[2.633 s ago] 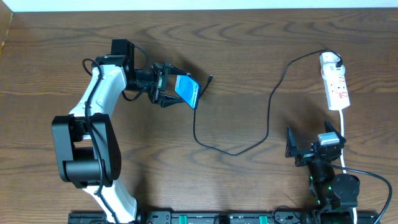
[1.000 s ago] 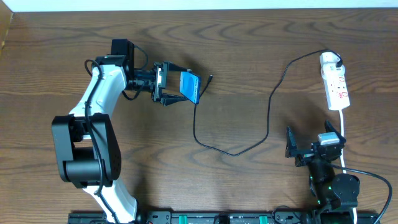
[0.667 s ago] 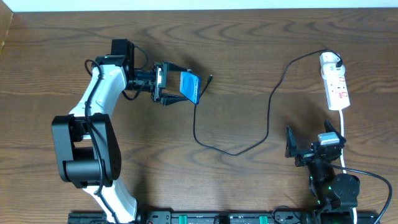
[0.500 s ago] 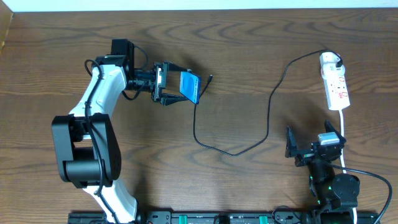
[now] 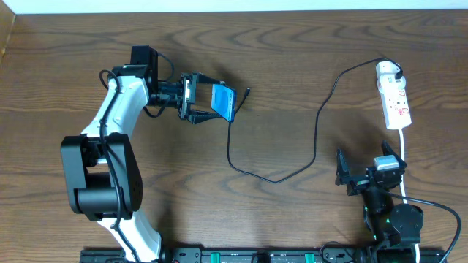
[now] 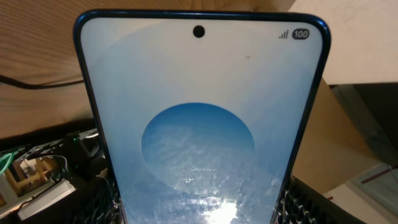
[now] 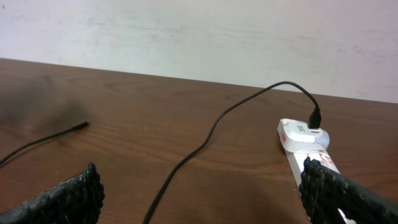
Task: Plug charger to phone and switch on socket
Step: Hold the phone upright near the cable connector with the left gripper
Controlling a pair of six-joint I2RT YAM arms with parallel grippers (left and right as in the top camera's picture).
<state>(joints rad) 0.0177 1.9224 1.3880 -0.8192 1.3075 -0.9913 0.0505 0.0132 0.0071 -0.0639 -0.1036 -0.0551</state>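
Phone [image 6: 199, 124] screen, top right corner: "100" in a small dark pill, signal-bar icon just left of it. Lower part of the screen washed out by glare, no lettering legible there. Socket [image 7: 300, 139]: red marks on the white casing, too small and blurred to read from overhead or right wrist.

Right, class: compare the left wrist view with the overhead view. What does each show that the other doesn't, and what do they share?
Only the left wrist view: the phone screen close up, with its camera hole and a small 100 mark at the top.
Only the overhead view: the socket, the whole charger running from it with its free tip lying near the phone, and the open right tool.
Both: the phone gripped in the left tool, and part of the charger's black cable.
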